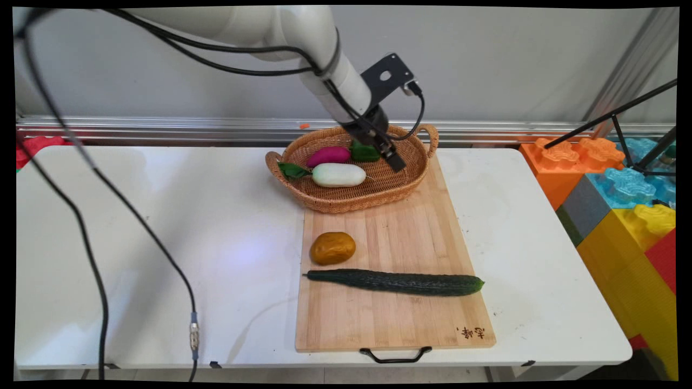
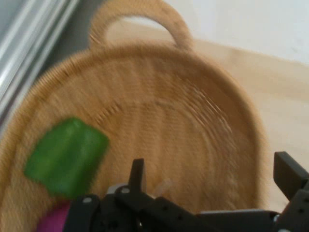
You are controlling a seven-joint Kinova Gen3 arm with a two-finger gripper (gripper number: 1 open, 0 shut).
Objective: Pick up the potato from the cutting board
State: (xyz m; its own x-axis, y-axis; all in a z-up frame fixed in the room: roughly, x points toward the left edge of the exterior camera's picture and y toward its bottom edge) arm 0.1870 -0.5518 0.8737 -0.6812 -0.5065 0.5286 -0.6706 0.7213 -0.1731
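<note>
Gripper point(image 1: 393, 158) hovers over the wicker basket point(image 1: 411, 178), over the bare right half of its woven floor. Fingers point(image 2: 137, 176) stand spread apart with nothing between them; the hand view shows only basket weave in the gap.

Basket rests on the far end of the wooden cutting board point(image 1: 411, 237), which lies on the white bench point(image 1: 162, 243). Its two loop handles sit at the left and right ends. Contents are crowded toward the left and back: a white radish point(image 1: 339, 175) with green leaves lying lengthwise, a purple vegetable point(image 1: 328, 156) just behind it, and a green pepper point(image 1: 364, 152) just beside the purple one and nearest the gripper. In the hand view the pepper point(image 2: 66, 157) lies left of the fingers, apart from them, with a sliver of purple at the bottom edge.

On the board's near half, a brownish-yellow potato point(image 1: 332, 248) lies close to the left edge, and a long dark cucumber point(image 1: 397, 282) stretches across the board just in front of it, close but not clearly touching.

Arm comes down from the upper left, wrist slanted so the hand points down and to the right into the basket. Black cables trail from it.

Coloured foam blocks point(image 1: 621, 205) stand off the bench's right end.
</note>
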